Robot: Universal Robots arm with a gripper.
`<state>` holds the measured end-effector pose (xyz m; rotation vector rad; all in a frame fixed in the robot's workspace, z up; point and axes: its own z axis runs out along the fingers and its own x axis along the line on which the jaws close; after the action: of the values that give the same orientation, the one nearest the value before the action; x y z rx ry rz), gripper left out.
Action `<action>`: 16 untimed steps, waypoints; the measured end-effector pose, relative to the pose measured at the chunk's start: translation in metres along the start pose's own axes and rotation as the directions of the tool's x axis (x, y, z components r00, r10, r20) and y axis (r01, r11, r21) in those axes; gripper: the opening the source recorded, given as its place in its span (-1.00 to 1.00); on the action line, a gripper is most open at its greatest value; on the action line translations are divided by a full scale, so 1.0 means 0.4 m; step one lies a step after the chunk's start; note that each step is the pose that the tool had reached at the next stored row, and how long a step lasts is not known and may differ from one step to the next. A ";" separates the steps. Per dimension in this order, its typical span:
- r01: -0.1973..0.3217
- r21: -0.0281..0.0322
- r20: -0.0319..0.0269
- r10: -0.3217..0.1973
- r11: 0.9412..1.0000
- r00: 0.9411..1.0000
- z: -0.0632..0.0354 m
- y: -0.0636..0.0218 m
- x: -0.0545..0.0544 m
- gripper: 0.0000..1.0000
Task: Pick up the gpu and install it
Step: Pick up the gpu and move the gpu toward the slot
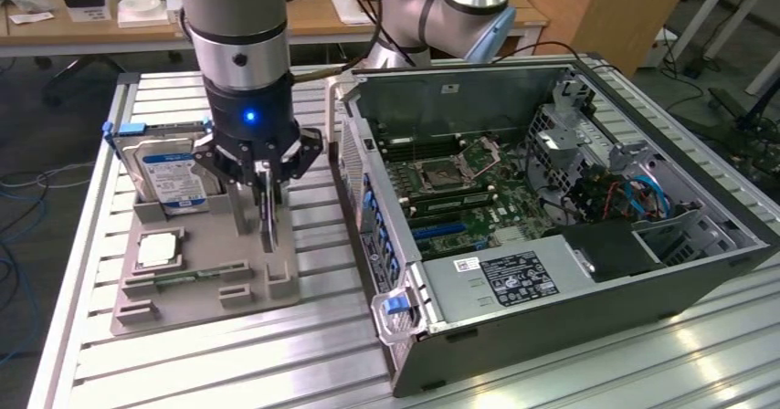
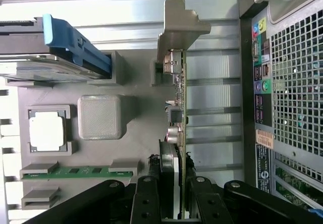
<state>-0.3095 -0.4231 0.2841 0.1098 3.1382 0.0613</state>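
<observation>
Directly beneath the black two-fingered gripper (image 1: 263,176), clamped between its fingers, the thin dark green-boarded gpu (image 1: 267,217) hangs on edge above the grey plastic tray (image 1: 195,290), long axis roughly 12-to-6 o'clock in the exterior view; open black computer case (image 1: 585,272) at 3 o'clock.

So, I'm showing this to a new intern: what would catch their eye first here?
The open computer case, motherboard exposed, on the exterior view's right. On that view's left, the end effector sits over the gpu, which hangs on edge above a grey fixture.
</observation>
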 end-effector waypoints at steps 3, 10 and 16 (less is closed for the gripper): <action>0.000 0.000 0.000 0.000 1.000 1.000 -0.008 0.000 0.000 -0.44; 0.000 0.000 0.000 0.000 1.000 1.000 -0.024 0.001 0.000 -0.44; 0.000 0.000 0.000 0.000 1.000 1.000 -0.047 0.002 0.000 -0.44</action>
<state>-0.3095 -0.4231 0.3028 0.1099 3.1381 0.0618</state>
